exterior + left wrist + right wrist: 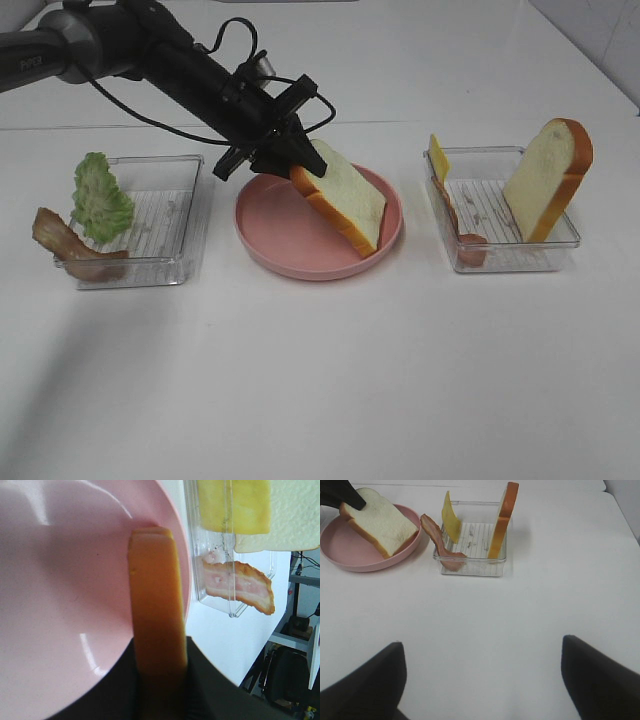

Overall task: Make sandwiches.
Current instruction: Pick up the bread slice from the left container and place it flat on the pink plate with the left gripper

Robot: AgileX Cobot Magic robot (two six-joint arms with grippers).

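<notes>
Left wrist view shows the left gripper (pixel 159 685) with its dark fingers (pixel 210 690) partly closed on the orange-brown crust of a bread slice (pixel 156 605), held over the pink plate (pixel 60 595). From the exterior high camera the slice hangs tilted, its lower end down at the plate's near rim. The right gripper (pixel 481 647) hangs over bare table, its fingers (pixel 372 682) spread wide with nothing between them. Right of the plate, a clear tray (pixel 500 262) holds a second bread slice (pixel 548 180), a cheese slice (pixel 438 158) and a bacon strip (pixel 466 242). The left tray (pixel 170 200) holds lettuce (pixel 100 200) and another bacon strip (pixel 65 245).
</notes>
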